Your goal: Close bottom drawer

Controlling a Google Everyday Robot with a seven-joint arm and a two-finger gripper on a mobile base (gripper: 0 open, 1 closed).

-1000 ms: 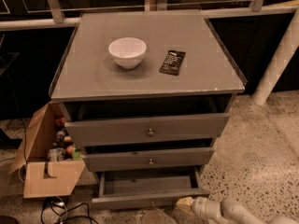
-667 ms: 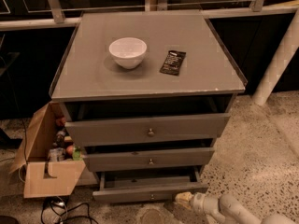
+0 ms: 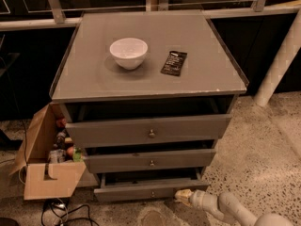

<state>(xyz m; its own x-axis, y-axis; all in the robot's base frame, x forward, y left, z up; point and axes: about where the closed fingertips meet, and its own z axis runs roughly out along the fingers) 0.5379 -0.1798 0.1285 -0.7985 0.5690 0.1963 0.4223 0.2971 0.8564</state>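
The bottom drawer (image 3: 141, 192) is the lowest, slimmest grey front of the cabinet, with a small brass knob (image 3: 153, 194). It stands slightly pulled out, with a narrow dark gap above its front. The gripper (image 3: 182, 196) comes in from the lower right on a white arm (image 3: 225, 208). Its tip sits against the right end of the bottom drawer's front, near the floor. The mid-sized drawer (image 3: 150, 160) and the tall top drawer (image 3: 148, 130) above are also partly open.
A white bowl (image 3: 128, 52) and a dark packet (image 3: 174, 62) lie on the cabinet top (image 3: 94, 74). An open cardboard box (image 3: 49, 173) with bottles stands at the cabinet's left. Cables (image 3: 61, 208) lie on the speckled floor. A white post (image 3: 282, 55) leans at right.
The bottom drawer has slid back into the cabinet and sticks out less. The gripper has moved in with it, toward the drawer's right end.
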